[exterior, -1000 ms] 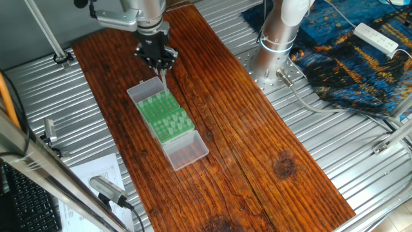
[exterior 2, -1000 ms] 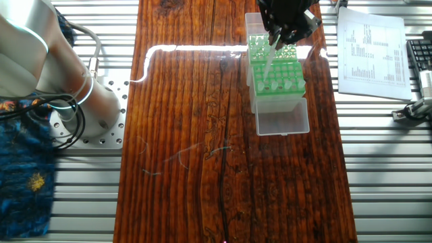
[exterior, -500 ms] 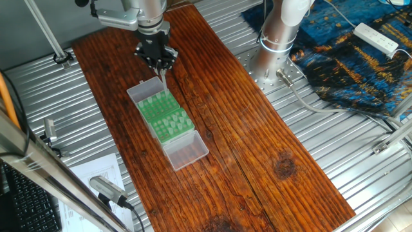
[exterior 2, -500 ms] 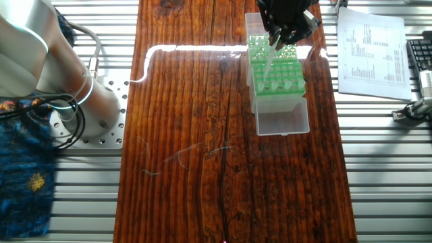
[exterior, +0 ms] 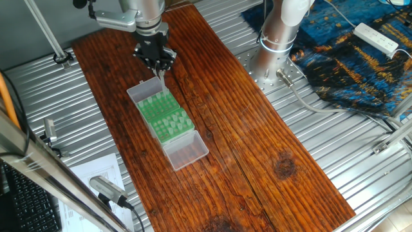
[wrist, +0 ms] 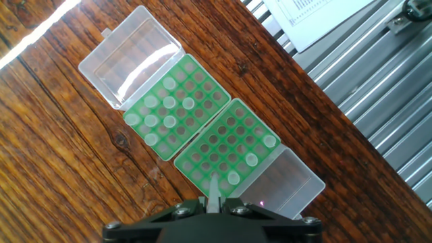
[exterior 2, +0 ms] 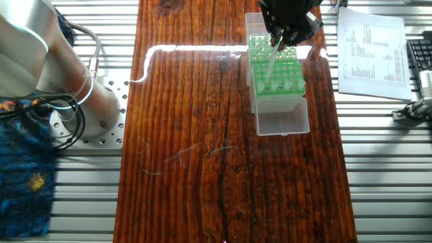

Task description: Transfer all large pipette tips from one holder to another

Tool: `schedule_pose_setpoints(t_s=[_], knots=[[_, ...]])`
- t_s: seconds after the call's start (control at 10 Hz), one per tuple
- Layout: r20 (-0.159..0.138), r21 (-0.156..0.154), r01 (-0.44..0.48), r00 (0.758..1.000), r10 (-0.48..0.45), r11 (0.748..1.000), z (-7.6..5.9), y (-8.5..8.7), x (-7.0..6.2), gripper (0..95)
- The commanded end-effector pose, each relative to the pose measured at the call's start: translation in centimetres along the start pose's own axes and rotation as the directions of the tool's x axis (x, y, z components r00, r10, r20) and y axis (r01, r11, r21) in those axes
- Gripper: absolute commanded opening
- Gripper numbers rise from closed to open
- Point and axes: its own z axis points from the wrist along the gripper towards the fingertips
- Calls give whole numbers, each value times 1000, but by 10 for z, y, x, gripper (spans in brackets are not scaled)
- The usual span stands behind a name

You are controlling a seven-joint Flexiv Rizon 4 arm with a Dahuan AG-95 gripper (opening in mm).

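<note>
- Hand view shows the gripper (wrist: 214, 204) closed on one pipette tip (wrist: 213, 189), wide end between the fingers and narrow end pointing down toward the racks.
- Directly beyond the fingers lies the nearer green rack (wrist: 226, 148), which holds three seated tips along the edge nearest its clear lid (wrist: 291, 185); most of its holes are bare.
- Farther ahead of the fingers, the second green rack (wrist: 177, 104) carries the remaining large pipette tips (wrist: 162, 111), about seven, clustered on the side toward its own clear lid (wrist: 131, 57).
- Other fixed view confirms the held tip (exterior 2: 269, 65) hanging from the gripper (exterior 2: 277, 42) over the racks, clear of the holes.
- Handling judgement: the tips look very light, thin-walled and smooth, stiff but likely to slip or tilt; a hold at the wide upper collar seems soundest, as the taper would slide out.
- Printed sheet (wrist: 314, 17) lies well off to one side of the fingers; its text is too small to read. No brand or label is legible on racks or lids.
</note>
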Motion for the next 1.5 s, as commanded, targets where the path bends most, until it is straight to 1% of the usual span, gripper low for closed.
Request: schedule_pose_setpoints(t_s=[0.1, 0.5, 0.6, 0.9, 1.1, 1.2, 1.3, 1.5], knots=[[-4, 0, -6, 1000, 6, 1000, 1, -1, -1, 0], [-5, 1, -1, 1000, 1, 1000, 4, 0, -1, 0], [-5, 0, -4, 1000, 4, 1000, 5, 1, 0, 190], [-3, -2, -6, 1000, 6, 1000, 6, 2, 0, 190], [2, -9, -24, 1000, 24, 1000, 7, 2, -2, 190], [2, -12, -37, 999, 37, 999, 7, 2, -7, 190], [-4, -15, -56, 998, 56, 998, 9, 3, -18, 190], [-5, -15, -74, 997, 74, 997, 12, 6, -35, 190]])
